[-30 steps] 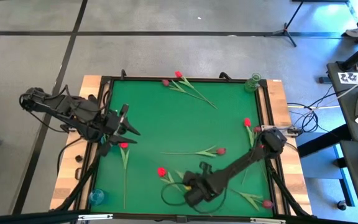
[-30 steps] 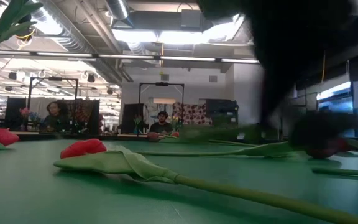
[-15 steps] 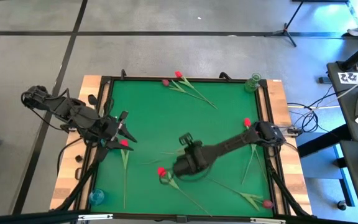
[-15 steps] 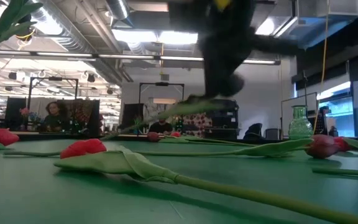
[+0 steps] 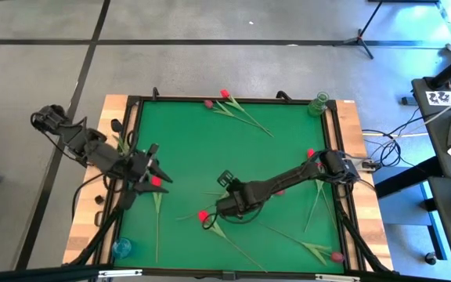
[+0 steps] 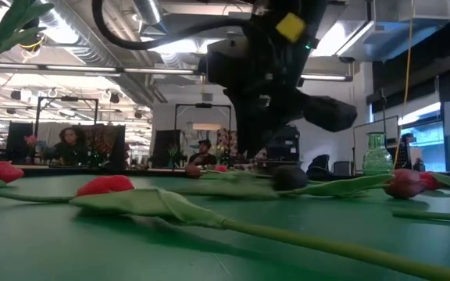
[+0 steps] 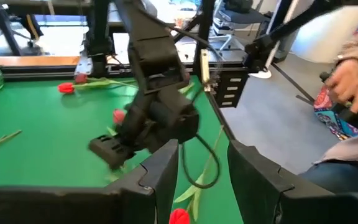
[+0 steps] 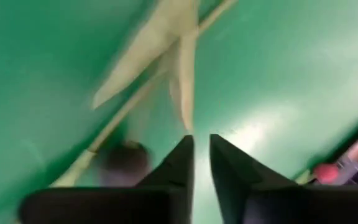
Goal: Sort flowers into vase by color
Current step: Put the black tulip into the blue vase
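While the high view shows the right gripper low over the green table near its centre, a stem with leaves lies flat just beside its tip, and a red tulip sits just in front of that arm's wrist. Left gripper is at the table's left edge, fingers spread, nothing between them, another red tulip just beside it. More flowers are scattered: two by the far edge, one at the near right corner. Green vase at the far right corner, blue vase at the near left

Low view: right gripper hangs just above the cloth, dark tulip head on the table right next to it, apart from the fingers

Left wrist view: own fingers parted, empty, red head on the table between and below them

Right wrist view: fingers nearly together with a narrow gap, nothing pinched; pale leaf and stem lie on the table just beyond the tips, dark head beside one finger
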Controlling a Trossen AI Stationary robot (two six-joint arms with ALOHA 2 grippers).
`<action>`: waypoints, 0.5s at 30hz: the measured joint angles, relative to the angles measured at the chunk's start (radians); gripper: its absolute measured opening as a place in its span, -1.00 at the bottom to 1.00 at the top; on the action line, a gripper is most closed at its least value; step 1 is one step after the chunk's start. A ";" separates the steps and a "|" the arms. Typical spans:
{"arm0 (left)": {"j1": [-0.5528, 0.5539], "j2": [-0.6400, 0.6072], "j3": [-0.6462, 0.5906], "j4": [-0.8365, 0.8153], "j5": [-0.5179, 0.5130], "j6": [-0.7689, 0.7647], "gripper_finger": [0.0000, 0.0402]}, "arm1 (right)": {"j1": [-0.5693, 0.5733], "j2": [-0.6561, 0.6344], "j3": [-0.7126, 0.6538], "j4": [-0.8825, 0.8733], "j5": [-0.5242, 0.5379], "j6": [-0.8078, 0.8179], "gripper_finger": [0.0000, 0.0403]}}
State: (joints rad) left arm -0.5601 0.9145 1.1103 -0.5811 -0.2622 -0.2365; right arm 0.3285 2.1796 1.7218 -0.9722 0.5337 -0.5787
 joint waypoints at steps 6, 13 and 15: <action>-0.182 0.049 0.000 0.053 -0.138 -0.033 -0.33 | -0.002 -0.006 0.000 -0.001 0.164 0.049 -0.16; -0.371 0.088 0.000 0.137 -0.143 0.020 -0.33 | 0.014 -0.028 0.027 -0.152 0.292 0.249 0.30; -0.416 0.108 0.000 0.155 -0.145 0.014 -0.33 | 0.025 -0.043 0.045 -0.202 0.295 0.329 0.35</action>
State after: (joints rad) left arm -0.9757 1.0221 1.1103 -0.4263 -0.4075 -0.2226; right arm 0.3535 2.1363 1.7671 -1.1740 0.8289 -0.2493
